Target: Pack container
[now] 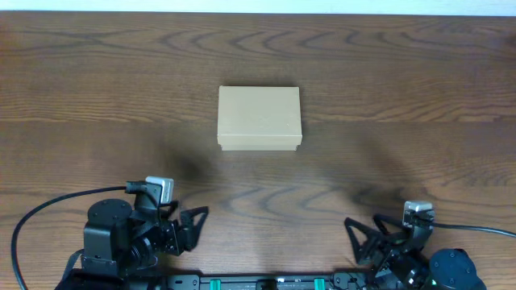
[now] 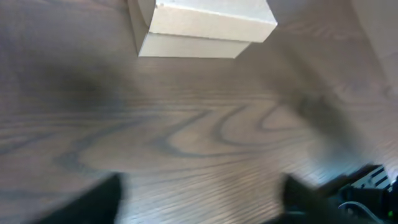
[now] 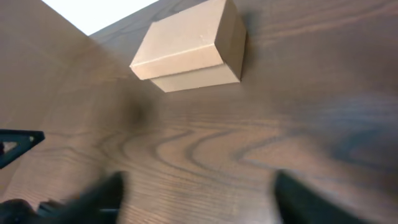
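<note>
Box [image 1: 259,118] sits shut mid-table [image 1: 419,72], w/ room either side for approach. Left gripper [image 1: 192,225] & right gripper [image 1: 364,235] parked near edge, jaws wide, empty.

You see a container [image 1: 259,118] of plain tan cardboard, matt and smooth, on a dark wood-grain tabletop [image 1: 403,97] with a smooth, faintly sheened finish.

container [image 1: 259,118] mid-table [image 1: 419,97], left gripper [image 1: 187,227] and right gripper [image 1: 364,238] near front edge, well apart
</note>
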